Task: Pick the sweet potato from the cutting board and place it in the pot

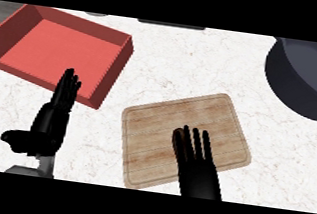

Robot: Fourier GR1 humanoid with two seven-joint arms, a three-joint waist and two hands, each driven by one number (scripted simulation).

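Note:
The wooden cutting board (160, 124) lies in the middle of the counter. My right hand (199, 170) hovers over its lower half with straight fingers, open. A thin dark brown sliver (177, 143) shows along the left edge of those fingers; it may be the sweet potato, mostly hidden under the hand. The dark grey pot (310, 78) stands at the upper right, cut off by the view's edge, well apart from the board. My left hand (52, 120) rests open at the left, fingers up, holding nothing.
A red square tray (114, 68) with raised walls sits at the upper left, its near corner just to the right of my left hand's fingers. White marbled counter (197, 63) lies between the board, the tray and the pot.

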